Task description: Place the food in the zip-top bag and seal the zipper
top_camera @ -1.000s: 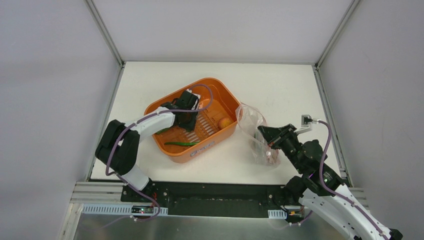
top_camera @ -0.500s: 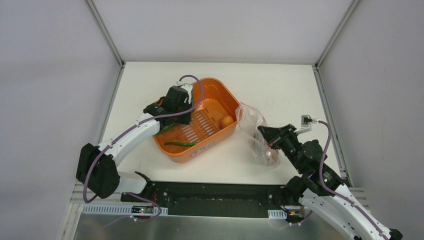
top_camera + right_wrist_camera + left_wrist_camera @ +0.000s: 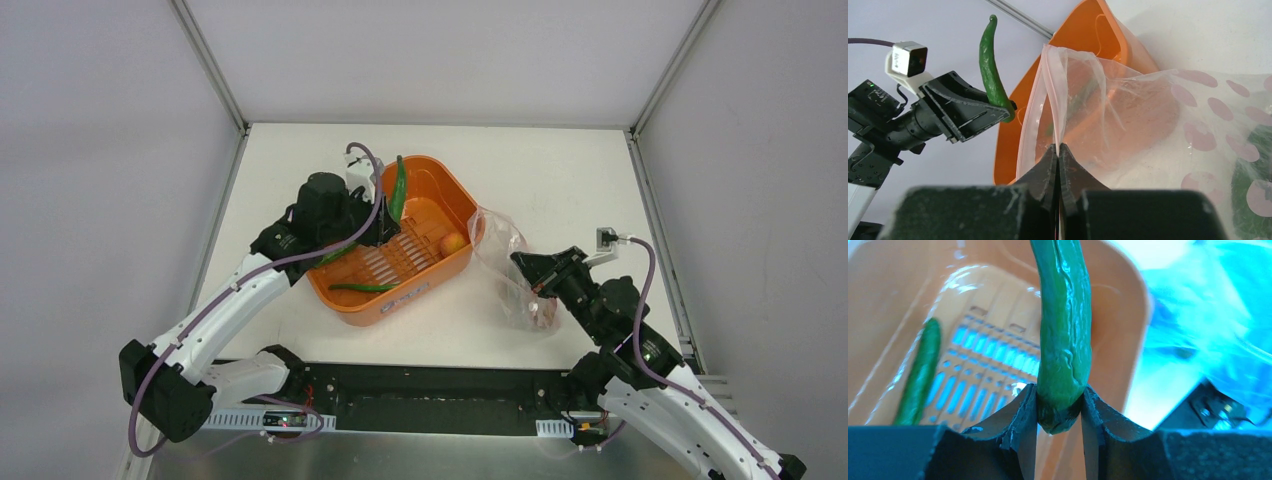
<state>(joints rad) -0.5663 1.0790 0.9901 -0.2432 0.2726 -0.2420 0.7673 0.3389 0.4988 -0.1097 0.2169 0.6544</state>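
Observation:
My left gripper [image 3: 384, 226] [image 3: 1059, 405] is shut on the stem end of a long green chili pepper [image 3: 399, 186] [image 3: 1064, 330]. The pepper points up over the orange tub's far side. Two more green peppers [image 3: 364, 288] [image 3: 921, 371] and an orange round piece [image 3: 452, 244] lie in the tub. My right gripper [image 3: 523, 264] [image 3: 1058, 150] is shut on the mouth edge of the zip-top bag [image 3: 503, 250] [image 3: 1148, 130], beside the tub's right end. Its pink zipper [image 3: 1028, 125] stands parted. Something green [image 3: 1250, 190] lies inside the pink-dotted bag.
The orange tub [image 3: 400, 300] [image 3: 893, 285] [image 3: 1088, 25] sits mid-table with a slotted floor. White enclosure walls with metal posts [image 3: 210, 65] close in the left, right and back. The black base rail [image 3: 430, 395] runs along the near edge.
The left arm has lifted a green pepper out of the tub and tipped its gripper up, so the pepper now stands upright. The right gripper has barely moved, still pinching the bag.

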